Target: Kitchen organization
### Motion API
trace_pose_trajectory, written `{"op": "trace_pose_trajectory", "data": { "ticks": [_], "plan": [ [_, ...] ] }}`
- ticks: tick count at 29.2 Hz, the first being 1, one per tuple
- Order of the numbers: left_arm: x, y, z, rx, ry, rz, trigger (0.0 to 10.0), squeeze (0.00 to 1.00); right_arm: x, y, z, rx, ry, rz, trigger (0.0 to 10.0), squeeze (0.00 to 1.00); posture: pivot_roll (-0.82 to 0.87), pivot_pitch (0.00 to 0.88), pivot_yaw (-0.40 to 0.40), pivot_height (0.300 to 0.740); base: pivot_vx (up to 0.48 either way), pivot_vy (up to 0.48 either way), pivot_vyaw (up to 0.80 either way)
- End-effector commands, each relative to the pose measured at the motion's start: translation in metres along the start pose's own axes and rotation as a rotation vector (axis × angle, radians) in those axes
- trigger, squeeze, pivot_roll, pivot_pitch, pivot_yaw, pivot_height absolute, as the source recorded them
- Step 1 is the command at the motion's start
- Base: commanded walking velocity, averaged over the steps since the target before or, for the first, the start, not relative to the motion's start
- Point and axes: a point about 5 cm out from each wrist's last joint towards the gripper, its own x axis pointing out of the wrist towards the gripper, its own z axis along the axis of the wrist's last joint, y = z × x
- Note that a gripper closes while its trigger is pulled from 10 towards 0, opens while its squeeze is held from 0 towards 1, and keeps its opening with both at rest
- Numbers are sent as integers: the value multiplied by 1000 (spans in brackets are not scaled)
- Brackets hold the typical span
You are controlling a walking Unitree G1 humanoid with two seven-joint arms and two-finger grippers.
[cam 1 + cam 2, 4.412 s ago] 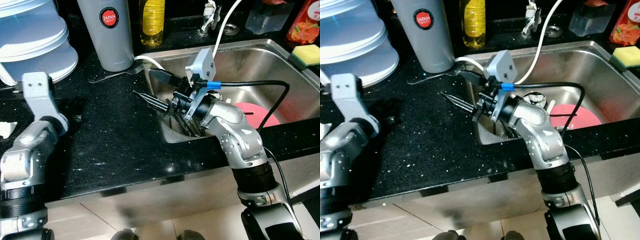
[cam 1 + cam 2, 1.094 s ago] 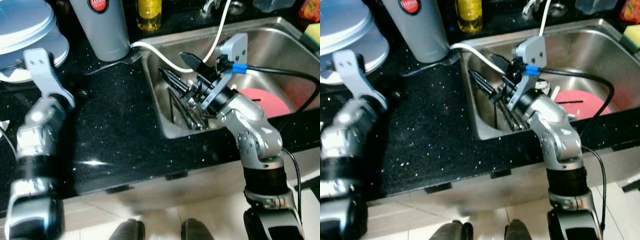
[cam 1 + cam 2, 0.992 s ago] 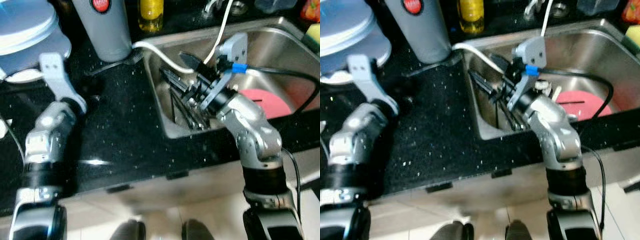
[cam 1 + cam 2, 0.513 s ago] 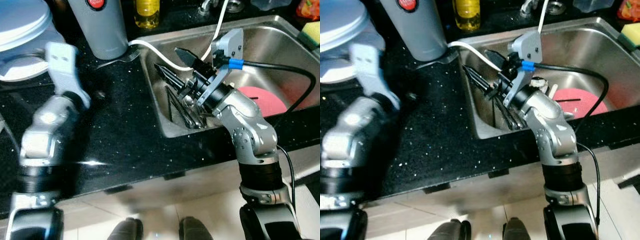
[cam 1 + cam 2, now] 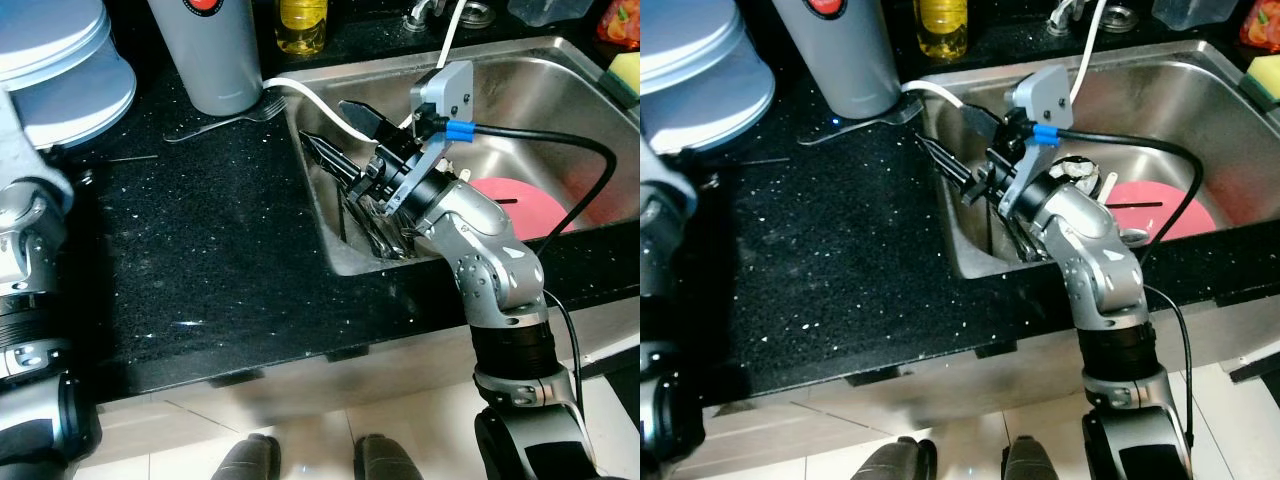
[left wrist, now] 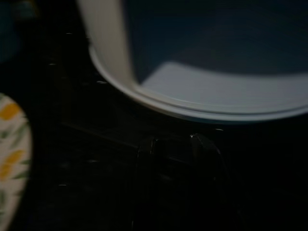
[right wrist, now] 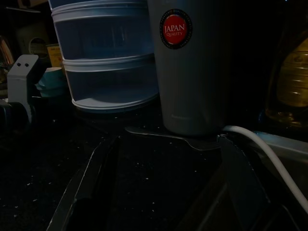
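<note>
The stainless steel sink basin (image 5: 560, 110) contains a round pink plate (image 5: 515, 200) and a cluster of dark utensils (image 5: 375, 232) at its left wall. The right gripper (image 5: 335, 135), fingers spread and empty, sits above those utensils. The left gripper (image 6: 175, 149) is beside stacked pale blue containers (image 5: 60, 70); its jaw state cannot be determined.
</note>
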Motion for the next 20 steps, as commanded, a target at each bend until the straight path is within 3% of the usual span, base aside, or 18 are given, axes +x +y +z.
{"op": "trace_pose_trajectory", "data": {
  "ticks": [1, 6, 14, 18, 20],
  "plan": [
    [1, 13, 3, 22, -14, 54, 10000, 0, -1, 0, 1, -6, -11, 4, 10000, 0, -11, 146, 54, 740, 0, 0, 0],
    [3, 18, -10, -37, 29, 40, 10000, 0, 0, -1, 1, -8, -11, 9, 10000, 0, -14, 137, 47, 740, 0, 0, 0],
    [4, 18, 5, 169, -90, 24, 10000, 0, 0, -1, 2, -12, -13, 16, 10000, 0, -19, 132, 44, 740, 0, 0, 0],
    [7, 19, 6, 179, -89, 24, 10000, 0, 0, -1, 3, -13, -13, 16, 10000, 0, -21, 133, 46, 740, 0, 0, 0],
    [12, 24, -7, 149, -5, 36, 10000, 0, 0, -1, 3, -14, -12, 14, 10000, 0, -25, 137, 46, 740, 0, 0, 0]
  ]
}}
